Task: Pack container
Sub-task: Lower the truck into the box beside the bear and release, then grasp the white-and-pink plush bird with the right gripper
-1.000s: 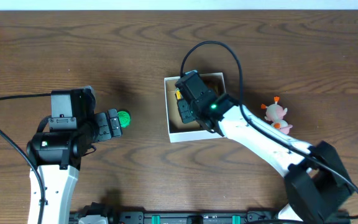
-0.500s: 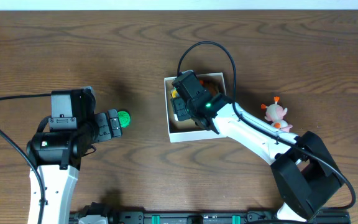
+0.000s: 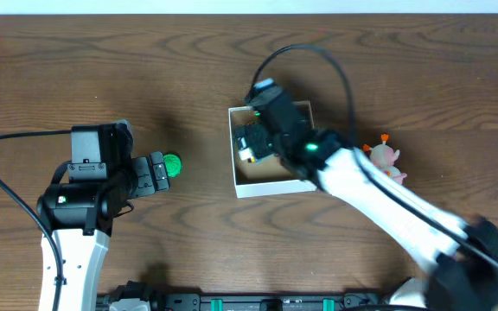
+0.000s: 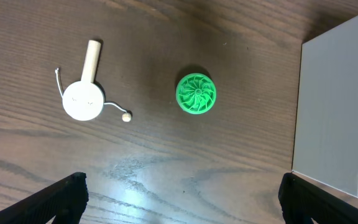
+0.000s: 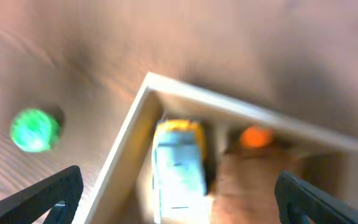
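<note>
Overhead, the white-walled, brown-floored container (image 3: 271,187) holds a yellow toy (image 5: 179,163); left fingers (image 4: 64,194) and right fingers (image 5: 50,193) spread.

Bare wood table (image 3: 76,69) surrounds most things. The right arm (image 3: 361,181) and right gripper (image 3: 249,145) hang over the container (image 3: 266,189), covering much of its mouth from above. Inside, a car (image 5: 179,158) lies along the left wall and a brown toy with an orange tip (image 5: 255,137) sits on the right side, with bare floor beside them. A pink toy (image 3: 382,157) sits just beside the arm. Ahead of the left gripper (image 3: 163,170), its fingers spread wide, a green disc (image 4: 196,94) and a drum (image 4: 84,101) lie apart. Open wood separates disc and container.
</note>
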Robot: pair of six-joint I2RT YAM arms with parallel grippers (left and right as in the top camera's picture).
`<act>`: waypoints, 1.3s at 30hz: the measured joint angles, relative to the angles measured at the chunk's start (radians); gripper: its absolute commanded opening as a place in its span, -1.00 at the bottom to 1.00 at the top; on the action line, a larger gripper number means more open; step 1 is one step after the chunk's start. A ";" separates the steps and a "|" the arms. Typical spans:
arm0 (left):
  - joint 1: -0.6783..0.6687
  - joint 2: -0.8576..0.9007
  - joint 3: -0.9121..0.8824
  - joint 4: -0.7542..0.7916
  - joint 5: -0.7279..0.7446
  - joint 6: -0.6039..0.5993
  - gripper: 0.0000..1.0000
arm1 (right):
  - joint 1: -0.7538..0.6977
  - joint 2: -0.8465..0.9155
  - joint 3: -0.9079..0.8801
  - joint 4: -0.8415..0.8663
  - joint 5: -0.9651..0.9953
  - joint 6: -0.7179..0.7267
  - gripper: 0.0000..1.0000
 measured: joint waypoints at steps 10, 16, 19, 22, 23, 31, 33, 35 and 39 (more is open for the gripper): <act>0.000 0.000 0.000 -0.001 0.000 0.000 0.96 | -0.418 -0.305 0.027 -0.414 0.111 0.093 0.99; 0.000 0.000 0.000 0.000 0.000 0.000 0.96 | -0.699 -0.238 -0.016 -0.489 0.075 0.071 0.99; 0.000 0.000 0.000 0.000 0.000 0.000 0.96 | -0.746 -0.166 -0.051 -0.490 0.048 0.036 0.99; 0.000 0.000 0.000 0.000 0.000 0.000 0.96 | -0.752 -0.079 -0.078 -0.487 0.027 0.019 0.98; 0.000 0.000 0.000 0.000 0.000 0.000 0.96 | -0.752 -0.048 -0.085 -0.484 0.019 0.015 0.99; 0.000 0.000 0.000 0.000 0.000 0.000 0.96 | -0.751 0.156 -0.100 -0.447 -0.031 -0.030 0.81; 0.000 0.000 0.000 0.000 0.000 0.000 0.96 | -0.749 0.194 -0.100 -0.442 -0.042 -0.038 0.64; 0.000 0.000 0.000 0.000 0.000 0.000 0.96 | -0.748 0.227 -0.100 -0.439 -0.056 -0.045 0.37; 0.000 0.000 0.000 0.000 0.000 0.000 0.96 | -0.743 0.252 -0.100 -0.438 -0.081 -0.051 -0.33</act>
